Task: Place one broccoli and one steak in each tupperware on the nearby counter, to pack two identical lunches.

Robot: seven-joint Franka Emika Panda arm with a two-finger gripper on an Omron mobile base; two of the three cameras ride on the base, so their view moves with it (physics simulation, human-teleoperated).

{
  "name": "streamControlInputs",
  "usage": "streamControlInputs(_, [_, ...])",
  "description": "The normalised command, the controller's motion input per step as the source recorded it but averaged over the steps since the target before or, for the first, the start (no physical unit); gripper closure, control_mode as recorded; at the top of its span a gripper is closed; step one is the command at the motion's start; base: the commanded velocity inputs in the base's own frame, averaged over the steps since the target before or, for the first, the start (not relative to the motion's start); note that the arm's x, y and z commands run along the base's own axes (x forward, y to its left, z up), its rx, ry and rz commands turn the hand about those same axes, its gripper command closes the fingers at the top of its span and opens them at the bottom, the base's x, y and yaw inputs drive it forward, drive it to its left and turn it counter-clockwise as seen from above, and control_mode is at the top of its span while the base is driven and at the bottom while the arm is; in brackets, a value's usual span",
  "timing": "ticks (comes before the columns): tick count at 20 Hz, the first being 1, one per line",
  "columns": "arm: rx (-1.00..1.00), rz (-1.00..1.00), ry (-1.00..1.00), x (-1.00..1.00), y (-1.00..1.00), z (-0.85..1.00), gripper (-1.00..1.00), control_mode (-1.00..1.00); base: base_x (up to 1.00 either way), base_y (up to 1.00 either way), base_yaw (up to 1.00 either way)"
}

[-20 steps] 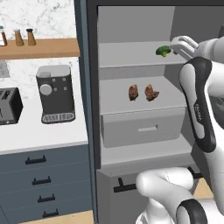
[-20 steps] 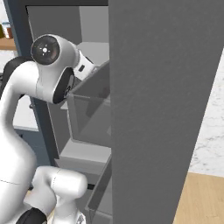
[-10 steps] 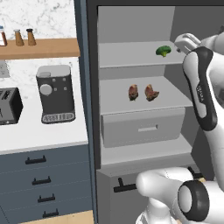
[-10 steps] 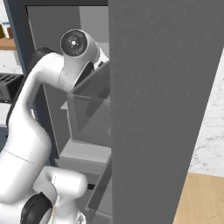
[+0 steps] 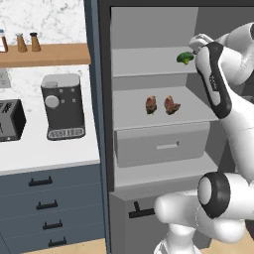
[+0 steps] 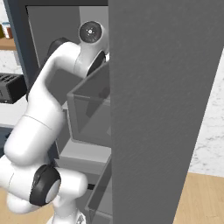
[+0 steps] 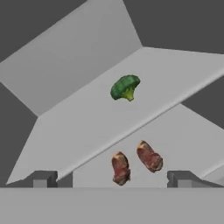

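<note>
Left base view: my arm reaches into the open fridge; broccoli (image 5: 185, 57) lies on the upper shelf just beside my wrist, two steaks (image 5: 161, 105) on the shelf below, above a drawer (image 5: 162, 144). Hand view: my fingers (image 7: 111, 178) stand wide apart, empty; broccoli (image 7: 125, 87) ahead, steaks (image 7: 135, 161) between my fingertips and lower.

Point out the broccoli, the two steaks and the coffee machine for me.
broccoli (image 7: 125, 86), hand view, on its green crown.
left steak (image 5: 151, 104), left base view, middle of the piece.
right steak (image 5: 171, 104), left base view, middle of the piece.
coffee machine (image 5: 62, 105), left base view, on its dark front.
</note>
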Motion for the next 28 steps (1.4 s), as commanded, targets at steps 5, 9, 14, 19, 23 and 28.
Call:
streamControlInputs(5, [-0.01, 0.00, 0.00, 0.68, -0.08, -0.26, -1.00, -1.00, 0.00, 0.00, 0.00])
streamControlInputs(9, [0.00, 0.00, 0.00, 0.51, -0.28, -0.04, -1.00, -1.00, 0.00, 0.00, 0.00])
streamControlInputs(14, [0.01, 0.00, 0.00, 0.45, -0.42, 0.00, -1.00, -1.00, 0.00, 0.00, 0.00])
streamControlInputs(19, [0.00, 0.00, 0.00, 0.47, -0.16, -0.06, -1.00, -1.00, 0.00, 0.00, 0.00])
streamControlInputs(23, [0.00, 0.00, 0.01, 0.50, -0.09, -0.02, -1.00, -1.00, 0.00, 0.00, 0.00])
streamControlInputs(28, [0.00, 0.00, 0.02, 0.45, -0.08, -0.05, -1.00, -1.00, 0.00, 0.00, 0.00])
